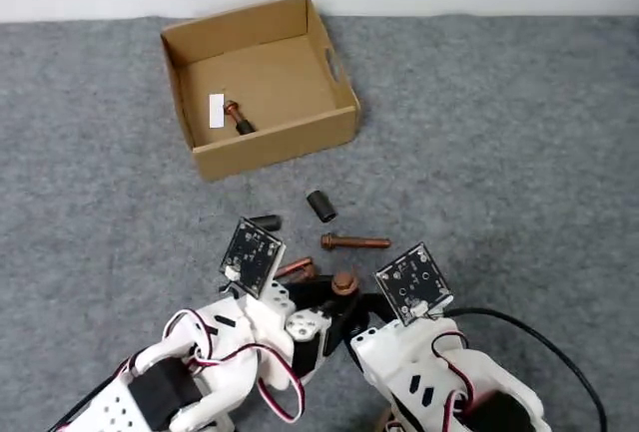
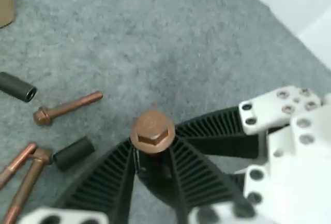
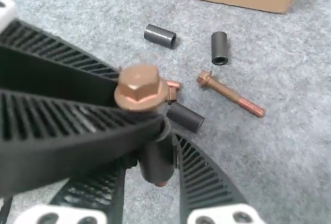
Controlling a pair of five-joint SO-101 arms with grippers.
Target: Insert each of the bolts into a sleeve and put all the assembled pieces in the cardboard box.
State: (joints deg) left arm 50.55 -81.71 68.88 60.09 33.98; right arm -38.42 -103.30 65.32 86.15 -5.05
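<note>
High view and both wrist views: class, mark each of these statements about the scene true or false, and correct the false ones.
1. The cardboard box holds one bolt in a sleeve. True.
2. Both hands are empty. False: the left hand grips an upright bolt, and the right hand grips the fitted sleeve.
3. A loose bolt lies on the carpet. True.
4. Every sleeve is in the box. False: a loose sleeve lies on the carpet.

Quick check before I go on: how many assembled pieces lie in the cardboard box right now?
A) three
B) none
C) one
C: the high view shows a single bolt-in-sleeve piece lying on the floor of the cardboard box.
</note>
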